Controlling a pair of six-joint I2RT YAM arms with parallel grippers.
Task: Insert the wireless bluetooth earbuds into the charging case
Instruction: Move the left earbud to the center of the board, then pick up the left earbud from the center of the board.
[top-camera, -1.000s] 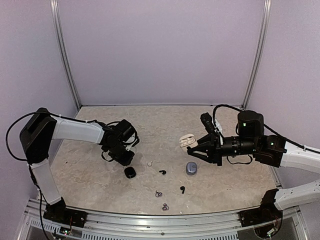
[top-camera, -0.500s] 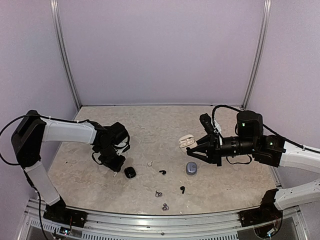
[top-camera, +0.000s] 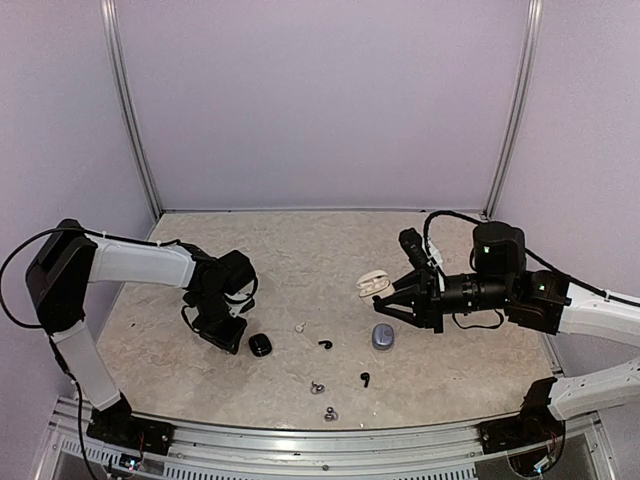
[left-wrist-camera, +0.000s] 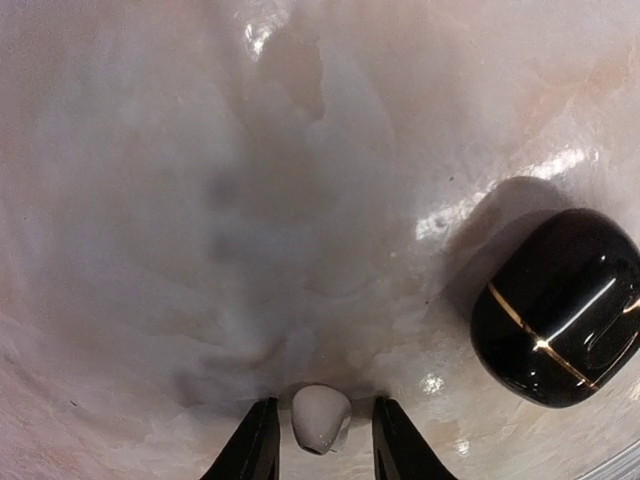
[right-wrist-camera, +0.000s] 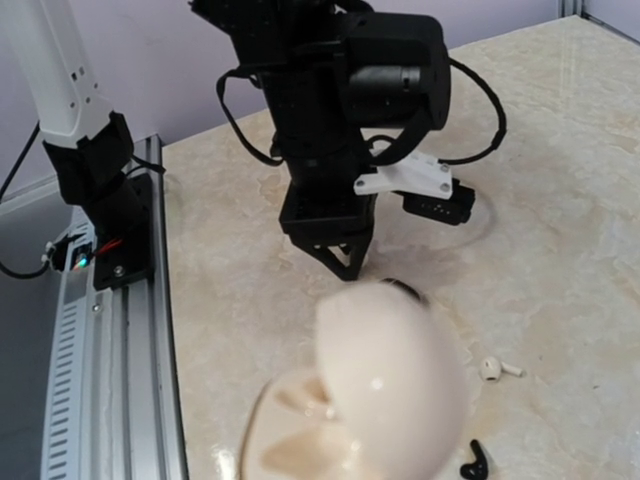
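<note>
Since a second ago my left gripper (top-camera: 228, 340) has swung back toward the table's (top-camera: 300, 250) near-left corner and now sits just beside the black case (left-wrist-camera: 555, 305). Its jaws have slackened and stand clear on either side of a white earbud (left-wrist-camera: 320, 418). My right gripper (top-camera: 392, 292) hasn't moved, clenched on the open white charging case (top-camera: 374, 283). Black earbuds (top-camera: 326, 344) and silvery earbuds (top-camera: 317, 387) lie toward the near edge's middle. Open marble runs to the far edge.
</note>
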